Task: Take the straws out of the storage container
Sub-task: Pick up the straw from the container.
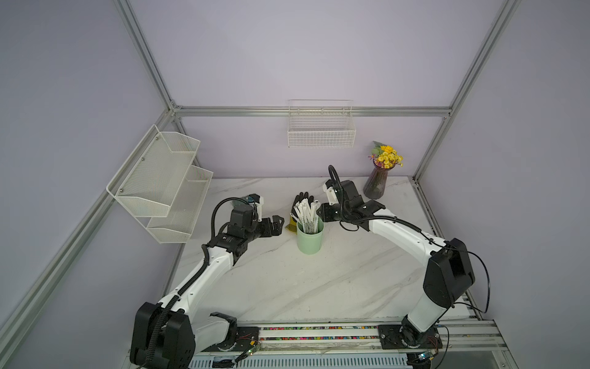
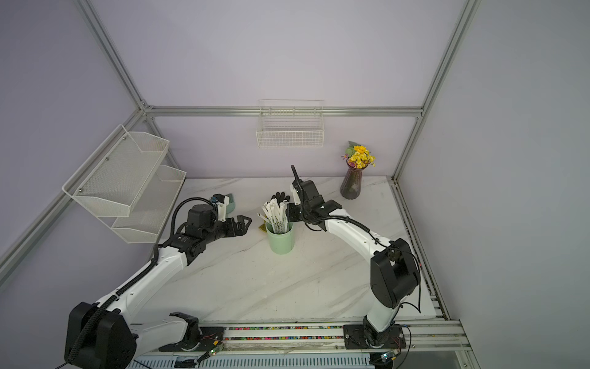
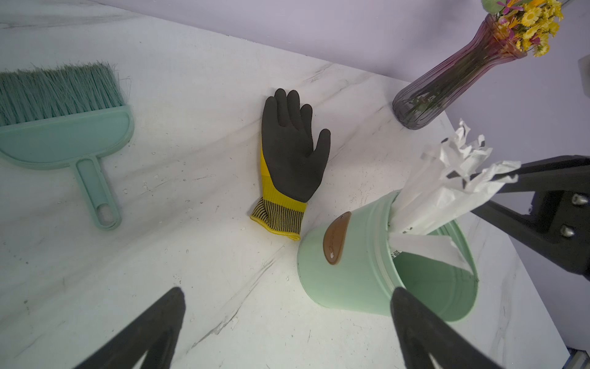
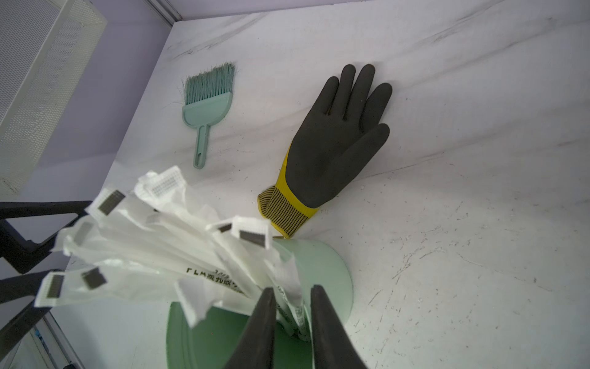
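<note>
Paper-wrapped straws [image 1: 306, 214] (crinkled tips) in smooth mint container [image 1: 309, 243].

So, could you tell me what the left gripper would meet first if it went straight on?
Probably the pale mint-green cylindrical cup holding white paper-wrapped straws: one finger of the left gripper lines up with its rim; depth unclear.

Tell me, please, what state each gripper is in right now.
Left gripper: open, holding nothing.
Right gripper: jaws close together around a few straws; whether it grips them cannot be told.
</note>
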